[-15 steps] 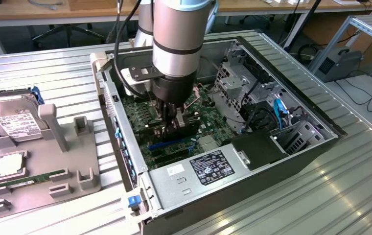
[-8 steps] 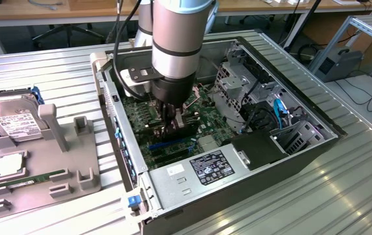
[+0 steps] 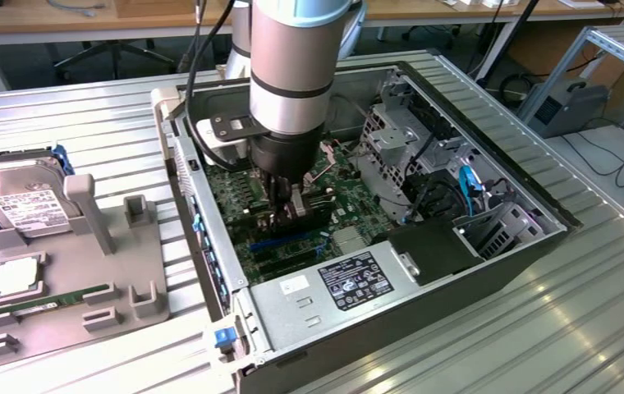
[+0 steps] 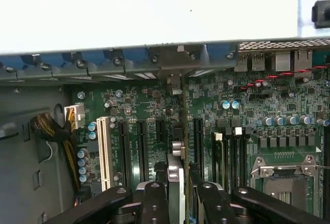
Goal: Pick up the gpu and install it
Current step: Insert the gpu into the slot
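While the arm reaches straight down into the open computer case, the gripper sits low over the green motherboard, and it is clenched on the gpu, which stands on edge between the two black fingers. From the wrist view, the card runs away from the fingers toward the rear wall of the case, lined up among the long black expansion slots, with a white slot off to one side; whether its edge is fully seated in a slot, I cannot tell. Over in the exterior view, the grey parts tray lies on the ribbed metal table at the exterior view's left, just beside the case. On it rest a silver hard drive with a white label, a slim green RAM stick and a square processor. Inside the case, the power supply with its label sits along the near wall.
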You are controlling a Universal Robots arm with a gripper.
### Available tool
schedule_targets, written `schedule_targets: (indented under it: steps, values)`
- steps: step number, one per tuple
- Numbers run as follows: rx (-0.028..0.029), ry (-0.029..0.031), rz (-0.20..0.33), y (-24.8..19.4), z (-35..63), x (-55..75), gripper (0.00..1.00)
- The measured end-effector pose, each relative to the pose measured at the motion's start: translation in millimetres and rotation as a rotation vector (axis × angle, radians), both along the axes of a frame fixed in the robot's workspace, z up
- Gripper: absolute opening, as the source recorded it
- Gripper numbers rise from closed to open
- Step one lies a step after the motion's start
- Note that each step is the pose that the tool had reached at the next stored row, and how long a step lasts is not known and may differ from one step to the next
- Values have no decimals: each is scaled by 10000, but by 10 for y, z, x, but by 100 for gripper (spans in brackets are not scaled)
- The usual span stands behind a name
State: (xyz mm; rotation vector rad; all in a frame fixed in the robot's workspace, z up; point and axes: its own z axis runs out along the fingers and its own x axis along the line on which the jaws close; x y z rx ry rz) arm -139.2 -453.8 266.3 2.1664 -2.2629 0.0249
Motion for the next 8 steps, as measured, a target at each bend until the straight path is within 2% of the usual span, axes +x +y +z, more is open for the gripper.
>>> schedule_targets:
  steps: [8]
  values:
    - [7,1,-1,0,-7,-1,27]
